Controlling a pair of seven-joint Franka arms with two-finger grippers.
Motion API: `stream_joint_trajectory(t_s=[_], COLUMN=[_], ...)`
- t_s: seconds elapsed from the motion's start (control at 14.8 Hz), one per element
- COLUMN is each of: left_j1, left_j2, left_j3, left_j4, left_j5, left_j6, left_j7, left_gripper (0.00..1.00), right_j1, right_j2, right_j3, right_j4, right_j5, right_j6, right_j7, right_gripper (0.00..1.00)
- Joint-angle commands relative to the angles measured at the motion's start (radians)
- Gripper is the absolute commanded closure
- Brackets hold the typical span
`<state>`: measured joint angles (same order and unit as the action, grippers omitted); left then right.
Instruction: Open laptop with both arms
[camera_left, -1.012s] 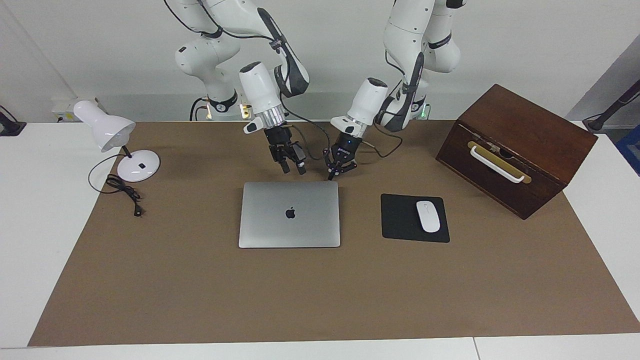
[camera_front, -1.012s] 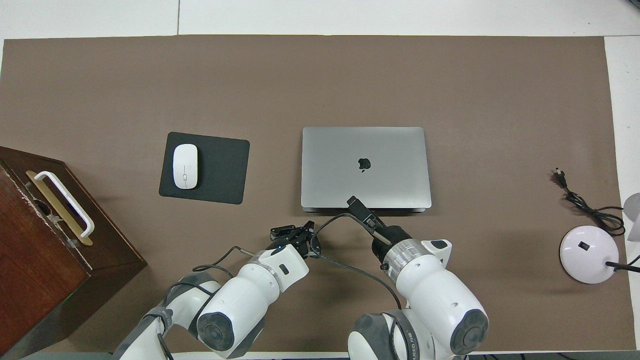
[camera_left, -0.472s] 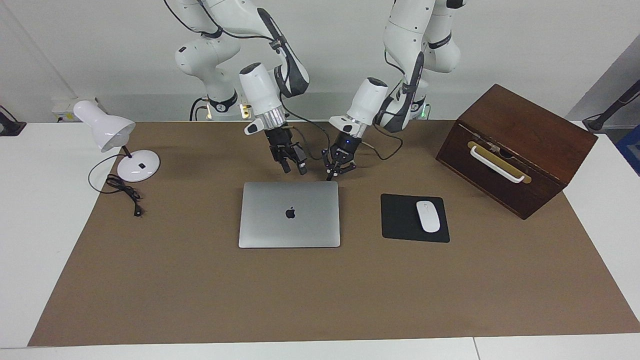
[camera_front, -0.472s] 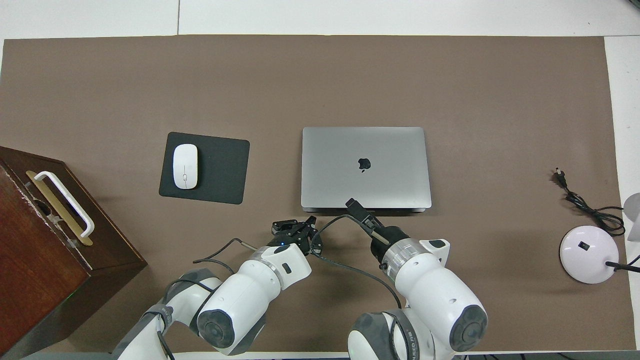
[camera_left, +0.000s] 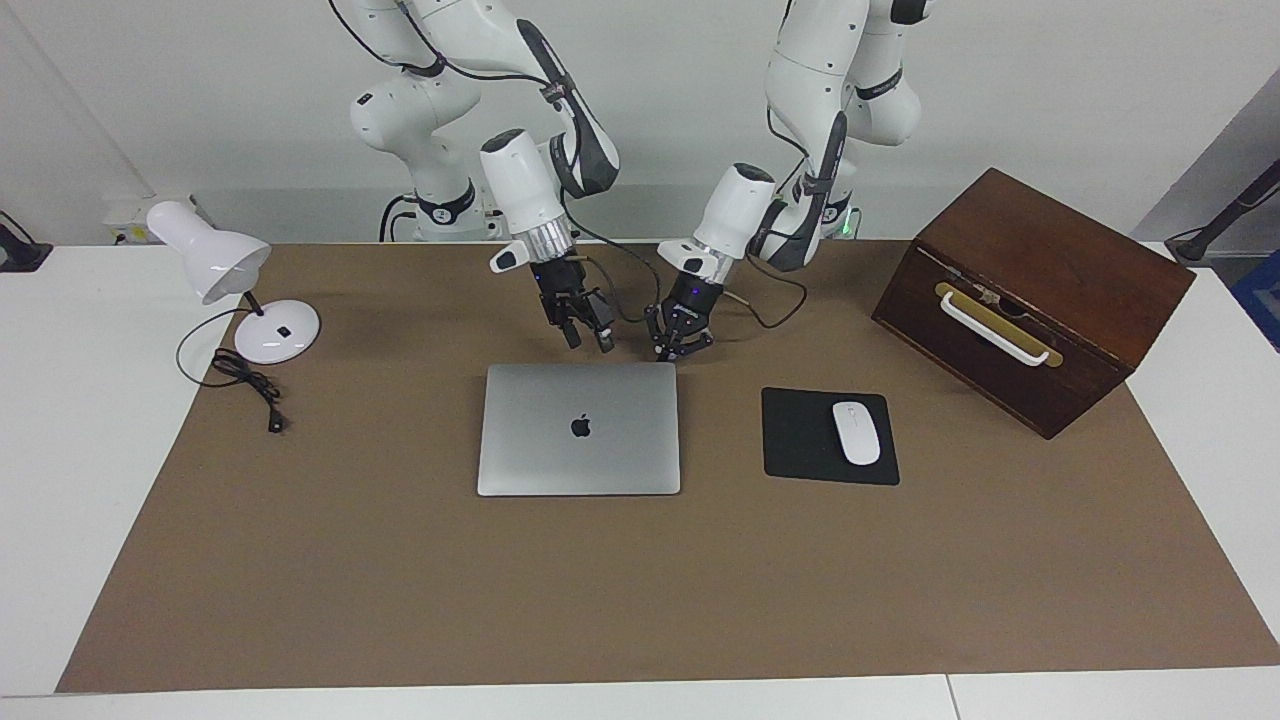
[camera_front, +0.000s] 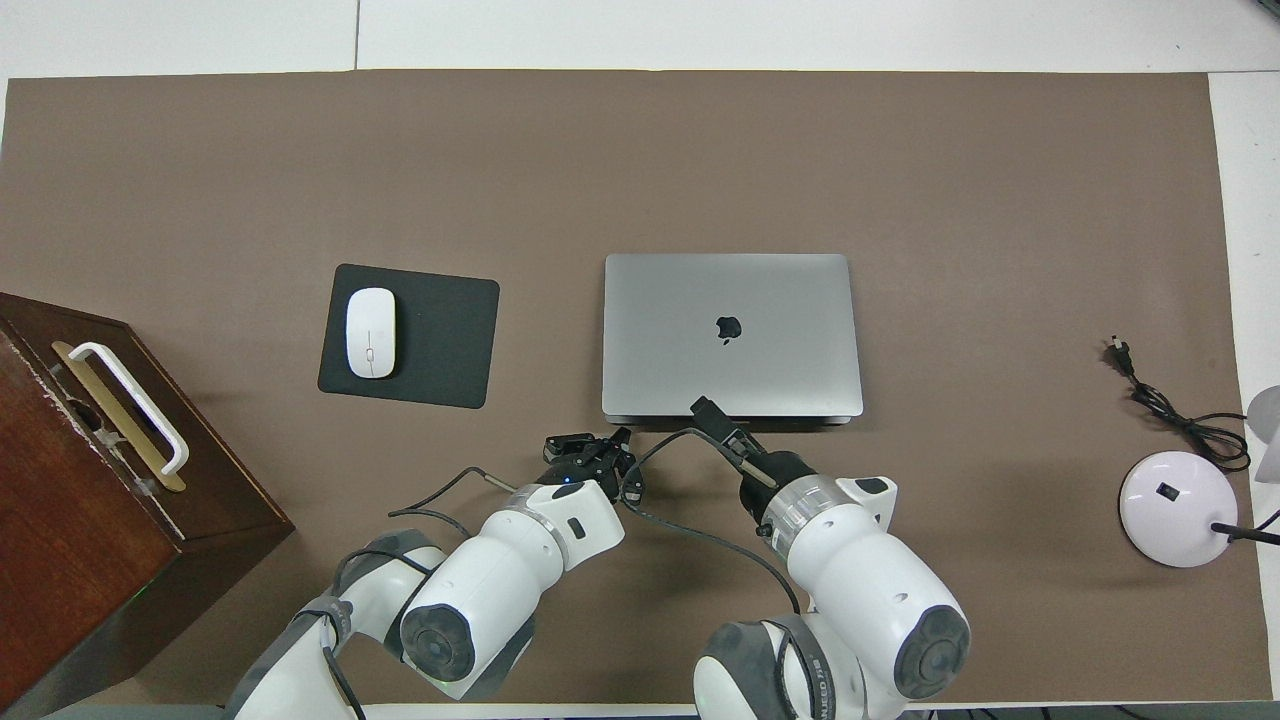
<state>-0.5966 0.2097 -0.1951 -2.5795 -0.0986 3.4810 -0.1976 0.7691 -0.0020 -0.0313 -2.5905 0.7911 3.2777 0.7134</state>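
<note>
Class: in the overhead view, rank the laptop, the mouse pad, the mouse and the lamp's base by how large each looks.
1. laptop
2. mouse pad
3. lamp's base
4. mouse

Silver-grey laptop (camera_left: 578, 428), black mouse pad (camera_left: 805, 436), dark brown wooden box (camera_left: 1040, 290)

Black mouse pad (camera_left: 808, 436) with white mouse (camera_left: 856, 432) on it; dark wooden box (camera_left: 1035, 296) at left arm's end; white desk lamp (camera_left: 232, 283) plus black cord (camera_left: 245, 382) at right arm's end; brown mat (camera_left: 640, 590).
</note>
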Motion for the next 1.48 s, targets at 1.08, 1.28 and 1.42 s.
stream_joint_trajectory(t_s=[1.08,1.28,1.42], left_j1=[-0.009,-0.009,-0.011], left_j2=[0.065,0.066,0.068], left_j3=[0.026,0.028,0.028], left_j4=[0.053,0.053,0.053], left_j5=[-0.020,-0.020,-0.020], left_j6=[0.018,0.018,0.018], left_j7=[0.033,0.033,0.035], left_gripper=[1.00,1.00,1.00], right_j1=[-0.016,-0.016,-0.021], right_j2=[0.014,0.014,0.017], right_j3=[-0.001,-0.001,-0.001], right_j4=[0.030,0.032,0.035], right_j5=[0.027,0.027,0.027], right_j6=[-0.019,-0.019,-0.021], right_j7=[-0.043,-0.043,-0.043], right_gripper=[0.00,0.00,0.00])
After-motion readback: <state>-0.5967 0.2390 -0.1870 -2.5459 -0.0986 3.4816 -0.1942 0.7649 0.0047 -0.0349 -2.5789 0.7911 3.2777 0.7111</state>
